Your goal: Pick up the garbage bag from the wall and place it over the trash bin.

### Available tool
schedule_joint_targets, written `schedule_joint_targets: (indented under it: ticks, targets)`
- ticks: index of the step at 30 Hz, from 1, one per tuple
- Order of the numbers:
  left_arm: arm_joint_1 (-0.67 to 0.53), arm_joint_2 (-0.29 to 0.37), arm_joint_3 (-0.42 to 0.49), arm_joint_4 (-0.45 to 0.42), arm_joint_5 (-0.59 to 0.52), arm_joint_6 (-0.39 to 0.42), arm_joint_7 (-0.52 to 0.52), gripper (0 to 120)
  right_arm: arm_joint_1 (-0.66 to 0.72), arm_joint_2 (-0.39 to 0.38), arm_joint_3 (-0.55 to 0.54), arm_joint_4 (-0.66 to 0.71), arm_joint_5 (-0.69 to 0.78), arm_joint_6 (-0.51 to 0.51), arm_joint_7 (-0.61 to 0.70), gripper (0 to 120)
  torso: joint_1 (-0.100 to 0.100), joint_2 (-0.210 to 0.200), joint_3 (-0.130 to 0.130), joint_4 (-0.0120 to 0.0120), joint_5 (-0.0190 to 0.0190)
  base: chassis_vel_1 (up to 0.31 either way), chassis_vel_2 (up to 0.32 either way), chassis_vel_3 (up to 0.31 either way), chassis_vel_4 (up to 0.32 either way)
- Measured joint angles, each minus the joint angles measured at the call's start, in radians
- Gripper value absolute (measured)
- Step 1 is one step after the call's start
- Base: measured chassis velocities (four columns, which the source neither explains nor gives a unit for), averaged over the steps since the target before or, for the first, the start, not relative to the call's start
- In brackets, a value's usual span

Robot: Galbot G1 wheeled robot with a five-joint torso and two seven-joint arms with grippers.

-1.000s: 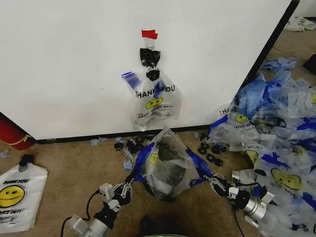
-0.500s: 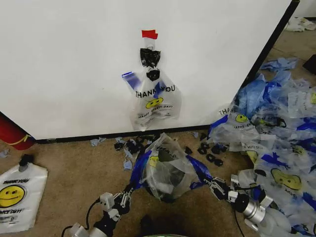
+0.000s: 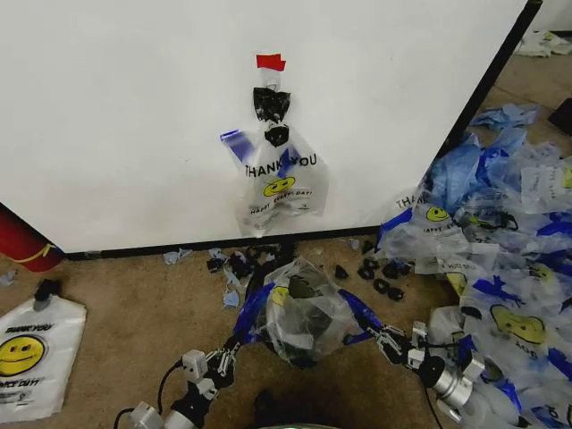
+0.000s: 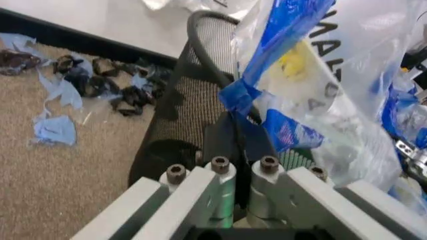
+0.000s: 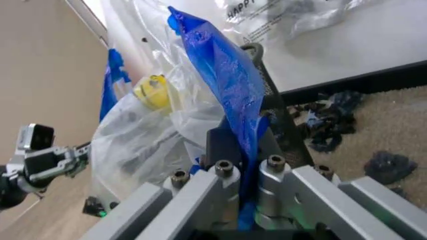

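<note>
Red cylinder (image 3: 20,239): at the far left, against the foot of the white wall (image 3: 125,116).
Flat white smiley bag (image 3: 34,355): lies on the carpet (image 3: 134,304) at the left, well apart from the bin.
Left gripper (image 3: 234,344): low on the left side of the bin; its fingers are pressed together on a blue handle strip (image 3: 253,308) of the garbage bag. In the left wrist view the left gripper (image 4: 241,145) pinches the strip (image 4: 239,97) just beside the mesh wall.
Garbage bag (image 3: 299,308): see-through, with smiley and black print, draped over the trash bin and stretched between the two grippers, one blue handle to each side. It bulges over the rim.
Trash bin (image 4: 180,115): black wire mesh with a solid rim, upright on the carpet, near the wall's baseboard; the bag covers only the near part of its top.
Second bag on wall (image 3: 279,179): a "THANK YOU" smiley bag hangs from a black clip under a red tape tab (image 3: 270,62), above the bin.
Black scraps (image 3: 237,263): scattered on the carpet between the wall and the bin.
Right gripper (image 3: 382,336): low on the right side of the bin, clamped on the other blue handle (image 3: 357,313). In the right wrist view the right gripper (image 5: 243,145) nips the blue strip (image 5: 223,75) beside the bin's mesh wall.
Heaped blue-and-clear bags (image 3: 500,232): piled over the floor at the right.
</note>
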Motion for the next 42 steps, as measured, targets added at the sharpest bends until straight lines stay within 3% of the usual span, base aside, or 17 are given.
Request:
schedule_joint_targets:
  ticks: [19, 42]
  targets:
    - [-0.124, -0.002, 0.063, 0.101, 0.003, 0.002, -0.04, 0, 0.109, 0.048, -0.078, -0.079, -0.044, 0.004, 0.056, 0, 0.0, 0.0, 0.0, 0.0, 0.0001, 0.0, 0.0, 0.0, 0.0]
    - [-0.164, -0.042, 0.083, 0.193, 0.02, 0.012, -0.078, 0, 0.174, 0.088, -0.134, -0.126, -0.096, 0.004, 0.133, 0, 0.0, 0.0, 0.0, 0.0, 0.0001, 0.0, 0.0, 0.0, 0.0]
